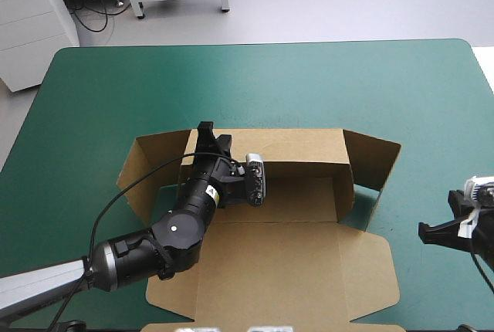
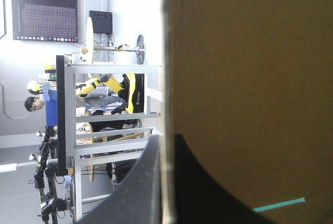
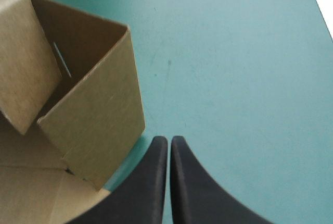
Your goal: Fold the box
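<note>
The brown box (image 1: 285, 262) lies mid-table with its lid flat toward the near edge, its back wall (image 1: 301, 147) raised and its side flaps angled outward. My left gripper (image 1: 205, 133) reaches over the tray and is shut on the left part of the back wall. In the left wrist view the fingers (image 2: 165, 138) pinch the board's edge, and the box (image 2: 244, 78) fills the space beside them. My right gripper (image 1: 424, 232) is shut and holds nothing, high over the cover to the right of the box. In its own view the gripper (image 3: 168, 139) points past the box's right flap (image 3: 99, 125).
Bare teal-green cover (image 1: 309, 85) stretches beyond the box's back wall and to its right (image 3: 234, 67). A white cabinet (image 1: 31, 23) stands off the table's far left corner. The box's near edge reaches close to the table's front.
</note>
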{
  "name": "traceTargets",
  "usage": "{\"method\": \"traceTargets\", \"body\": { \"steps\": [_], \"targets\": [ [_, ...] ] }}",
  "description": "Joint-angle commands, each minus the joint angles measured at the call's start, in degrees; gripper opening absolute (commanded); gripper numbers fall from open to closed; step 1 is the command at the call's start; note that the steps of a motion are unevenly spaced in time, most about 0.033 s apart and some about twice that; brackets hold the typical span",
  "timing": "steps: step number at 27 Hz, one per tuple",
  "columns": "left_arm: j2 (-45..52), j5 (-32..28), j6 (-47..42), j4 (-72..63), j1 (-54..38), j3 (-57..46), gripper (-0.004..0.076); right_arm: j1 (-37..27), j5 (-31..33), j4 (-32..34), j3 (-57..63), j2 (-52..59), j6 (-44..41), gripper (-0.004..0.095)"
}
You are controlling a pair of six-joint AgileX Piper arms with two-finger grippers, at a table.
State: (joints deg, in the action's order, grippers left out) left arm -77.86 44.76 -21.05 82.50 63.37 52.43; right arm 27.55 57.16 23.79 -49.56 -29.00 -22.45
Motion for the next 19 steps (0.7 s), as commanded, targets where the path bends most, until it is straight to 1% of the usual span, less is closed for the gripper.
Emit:
{"method": "traceTargets", "body": {
  "steps": [1, 2, 4, 5, 6, 7, 8, 9, 13, 16, 19],
  "targets": [
    [2.21, 1.98, -3.3, 4.09, 0.38, 0.51, -0.0032, -0.26, -5.01, 2.8, -5.24, -1.29, -0.04, 0.0155],
    [2.21, 1.98, -3.61, 4.09, 0.38, 0.51, -0.0032, -0.26, -5.01, 3.82, -7.0, -1.76, -0.04, 0.0245],
    [2.21, 1.86, -4.29, 4.19, 0.38, 0.51, -0.0032, -0.26, -4.65, 5.49, -10.05, -2.68, -0.04, 0.039],
    [2.21, 1.86, -4.42, 4.21, 0.38, 0.51, -0.0032, -0.26, -4.31, 6.43, -11.82, -3.5, 0.43, 0.0504],
    [2.21, 1.96, -4.42, 4.21, 0.38, 0.51, -0.0032, -0.26, -3.94, 7.29, -13.68, -4.24, 0.56, 0.0592],
    [2.21, 1.96, -4.42, 4.1, 0.38, 0.51, -0.0032, -0.26, -2.73, 7.82, -17.68, -5.91, 1.25, 0.0706],
    [2.21, 1.96, -4.42, 4.1, 0.38, 0.51, -0.0032, -0.26, -1.78, 7.82, -19.75, -7.0, 1.97, 0.0732],
    [2.21, 1.96, -4.42, 4.1, 0.38, 0.51, -0.0032, -0.26, -0.06, 7.82, -23.22, -9.02, 3.38, 0.0734],
    [2.21, 1.96, -4.42, 4.1, 0.38, 0.51, -0.0032, -0.26, 1.52, 7.82, -29.26, -13.88, 5.02, 0.0734],
    [2.21, 1.96, -4.42, 4.1, 0.38, 0.51, -0.0032, -0.26, 3.01, 7.5, -32.72, -18.12, 6.32, 0.0734],
    [2.21, 1.96, -4.42, 4.1, 0.38, 0.51, -0.0032, -0.26, 6.23, 6.96, -35.64, -22.72, 6.32, 0.0734]
  ]
}}
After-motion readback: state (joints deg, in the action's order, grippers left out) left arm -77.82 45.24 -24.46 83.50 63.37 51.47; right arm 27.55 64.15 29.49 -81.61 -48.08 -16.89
